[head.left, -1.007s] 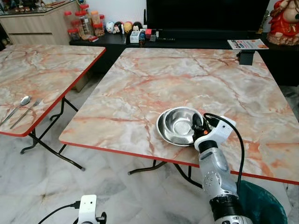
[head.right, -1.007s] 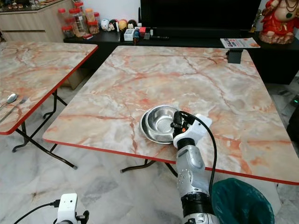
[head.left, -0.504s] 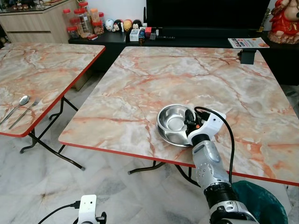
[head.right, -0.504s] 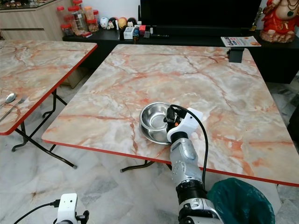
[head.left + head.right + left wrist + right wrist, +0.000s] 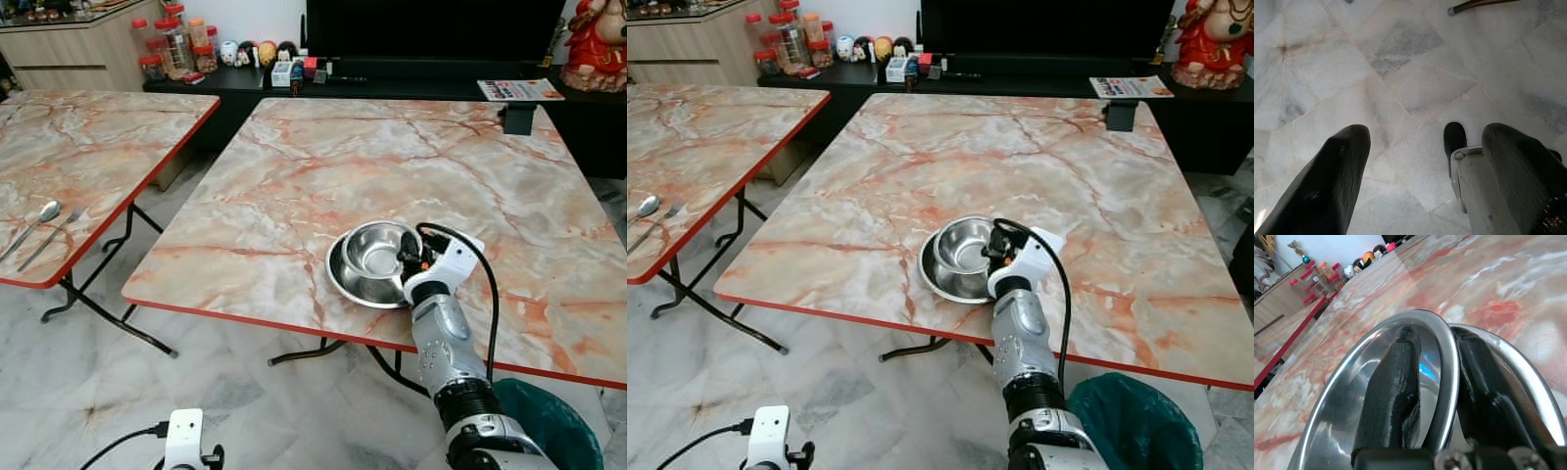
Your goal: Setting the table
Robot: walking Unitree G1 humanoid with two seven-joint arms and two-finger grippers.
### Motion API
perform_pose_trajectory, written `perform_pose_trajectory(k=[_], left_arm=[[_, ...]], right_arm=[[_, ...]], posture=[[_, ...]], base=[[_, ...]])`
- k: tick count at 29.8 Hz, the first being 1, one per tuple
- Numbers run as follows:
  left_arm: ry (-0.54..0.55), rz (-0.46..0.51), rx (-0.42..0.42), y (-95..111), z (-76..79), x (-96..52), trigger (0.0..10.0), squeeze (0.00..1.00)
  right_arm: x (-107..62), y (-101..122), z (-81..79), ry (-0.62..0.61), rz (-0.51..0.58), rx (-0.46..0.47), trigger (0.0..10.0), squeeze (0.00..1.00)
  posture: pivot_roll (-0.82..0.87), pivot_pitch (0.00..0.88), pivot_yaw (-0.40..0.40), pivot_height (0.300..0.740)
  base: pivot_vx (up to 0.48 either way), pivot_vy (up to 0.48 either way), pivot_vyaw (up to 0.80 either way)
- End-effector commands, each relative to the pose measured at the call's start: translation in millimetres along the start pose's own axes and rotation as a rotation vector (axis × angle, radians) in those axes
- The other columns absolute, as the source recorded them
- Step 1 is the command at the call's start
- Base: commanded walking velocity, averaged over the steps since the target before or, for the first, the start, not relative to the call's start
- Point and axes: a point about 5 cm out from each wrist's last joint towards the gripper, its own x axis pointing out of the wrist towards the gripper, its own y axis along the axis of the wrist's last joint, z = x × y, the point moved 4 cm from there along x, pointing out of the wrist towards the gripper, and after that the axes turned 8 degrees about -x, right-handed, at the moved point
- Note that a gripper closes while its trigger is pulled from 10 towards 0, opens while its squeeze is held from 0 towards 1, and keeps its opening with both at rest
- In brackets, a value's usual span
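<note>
The room had a pale marble floor (image 5: 245, 401) and two folding tables with orange-veined marble tops and red edging. The nearer table (image 5: 392, 166) stood straight ahead; the second table (image 5: 88, 157) stood to the left and carried a spoon (image 5: 39, 220) and a fork (image 5: 54, 235) near its front edge. A dark cabinet along the far wall bore jars and small figures.

The steel bowl (image 5: 367, 257) sat inside a shallow steel plate (image 5: 343, 284), near the front edge of the nearer table, slightly right of centre.

My right gripper (image 5: 407, 262) was at the bowl's right rim. In the right wrist view one finger (image 5: 1393, 391) lay inside the bowl and the other outside, with the rim (image 5: 1447, 377) clamped between them.

My left gripper (image 5: 1415, 176) hung low over the floor, fingers apart and holding nothing.

I judged the bowl to be light, rigid and not fragile, but polished and slippery. A pinch at one point of a thin rim would likely let it pivot or slip, so a firm grip square across the rim, with a level and slow lift, seemed advisable. The plate beneath appeared loose and might shift or drag along.
</note>
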Motion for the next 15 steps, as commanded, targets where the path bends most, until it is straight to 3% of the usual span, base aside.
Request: perform_pose_trajectory(k=[1,8,9,10,11,15], left_arm=[[0.004,-0.005,0.013,2.6,-4.1,0.7,10.0,0.00],[0.004,-0.004,0.013,3.7,-3.9,1.0,10.0,0.00],[0.004,-0.004,0.013,3.8,-4.0,1.0,10.0,0.00],[0.004,-0.004,0.012,4.0,-3.9,1.1,10.0,0.00],[0.004,-0.004,0.012,4.2,-3.9,1.2,10.0,0.00],[0.006,-0.004,0.013,4.7,-3.9,1.3,10.0,0.00]], right_arm=[[-1.4,-3.8,-0.6,-0.006,-0.007,0.009,10.0,0.00],[-0.6,-3.6,-6.1,0.012,-0.008,0.015,10.0,0.00],[-0.4,-3.5,-6.5,0.014,-0.008,0.016,10.0,0.27],[-0.2,-3.4,-7.0,0.016,-0.008,0.017,10.0,0.27],[0.0,-3.3,-7.3,0.017,-0.009,0.017,10.0,0.84],[0.3,-3.5,-8.6,0.024,-0.012,0.015,10.0,0.86]], posture=[[0.00,0.017,0.069,0.740],[0.00,0.014,0.067,0.740],[0.00,0.014,0.067,0.740],[0.00,0.012,0.067,0.740],[0.01,0.012,0.066,0.740],[0.01,0.009,0.065,0.740]], base=[[0.000,0.000,0.00],[0.000,0.000,0.00],[0.000,0.000,0.00],[0.000,0.000,0.00],[0.000,0.000,0.00],[0.000,0.000,0.00]])
